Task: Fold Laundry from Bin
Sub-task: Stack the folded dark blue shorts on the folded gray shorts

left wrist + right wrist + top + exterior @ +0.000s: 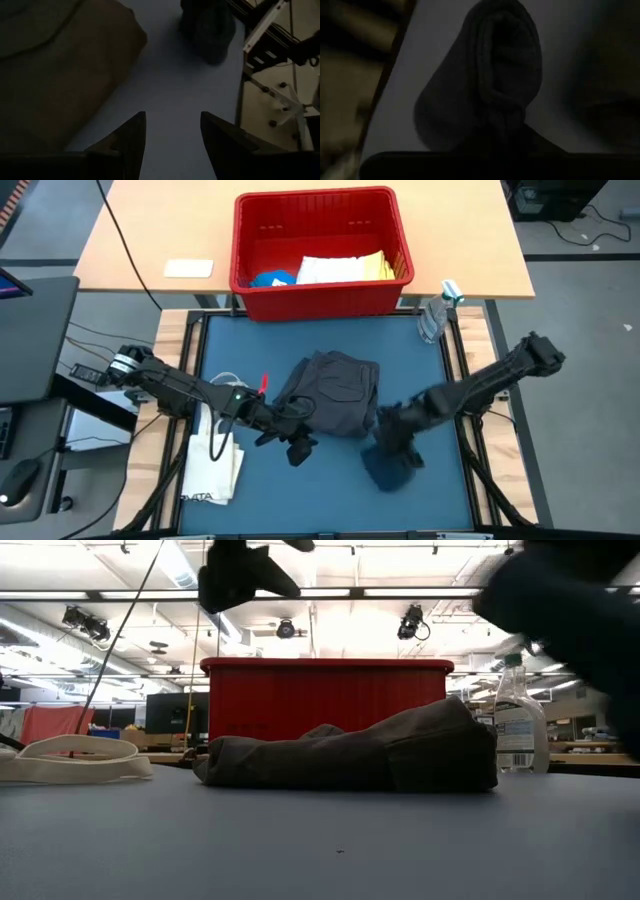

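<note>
A dark grey cloth (330, 395) lies bunched on the blue mat (300, 500) in the middle; it also shows in the low view (350, 755). My right gripper (393, 438) is to its right, shut on a dark navy cloth (390, 468). My left gripper (297, 448) hovers open and empty over the mat at the grey cloth's near left corner (172, 135). The red bin (322, 300) stands at the far edge and holds bright blue (272, 279), white (335, 268) and yellow (385, 266) pieces. My right gripper holds the navy cloth by a gathered, bunched-up part (502, 117) between its two fingers, several layers together. The fingers come from above, slanting down. The cloth hangs below them (490, 60) over the mat; whether its lower end touches the mat does not show.
A cream tote bag (215, 465) with long handles lies at the mat's left edge. A clear plastic bottle (437, 315) stands at the far right corner of the mat. A white card (188, 268) lies on the wooden table left of the bin.
</note>
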Robot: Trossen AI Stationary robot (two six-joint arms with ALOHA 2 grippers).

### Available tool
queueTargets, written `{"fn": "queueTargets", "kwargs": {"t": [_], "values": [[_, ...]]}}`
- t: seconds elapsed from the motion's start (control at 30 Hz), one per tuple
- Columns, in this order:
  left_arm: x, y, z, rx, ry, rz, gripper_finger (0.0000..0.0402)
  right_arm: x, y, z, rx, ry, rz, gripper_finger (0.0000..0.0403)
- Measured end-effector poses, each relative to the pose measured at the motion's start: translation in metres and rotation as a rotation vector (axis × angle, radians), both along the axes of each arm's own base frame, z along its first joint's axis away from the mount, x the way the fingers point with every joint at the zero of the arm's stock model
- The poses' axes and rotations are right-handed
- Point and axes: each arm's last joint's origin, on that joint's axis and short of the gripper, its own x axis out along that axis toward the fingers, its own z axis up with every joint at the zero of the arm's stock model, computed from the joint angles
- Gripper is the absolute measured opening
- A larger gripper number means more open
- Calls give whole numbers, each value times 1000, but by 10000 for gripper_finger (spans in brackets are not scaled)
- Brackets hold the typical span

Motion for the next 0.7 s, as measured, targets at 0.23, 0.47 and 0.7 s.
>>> {"fn": "queueTargets", "kwargs": {"t": [0.23,0.47,0.7], "values": [[2,12,2,25,-6,14,192,27,-68,39,153,-131,-507,27],[-14,22,20,15,-12,39,192,56,-118,65,506,-355,-776,27],[-40,29,48,-2,-80,111,192,66,-136,47,715,-151,-758,27]]}}
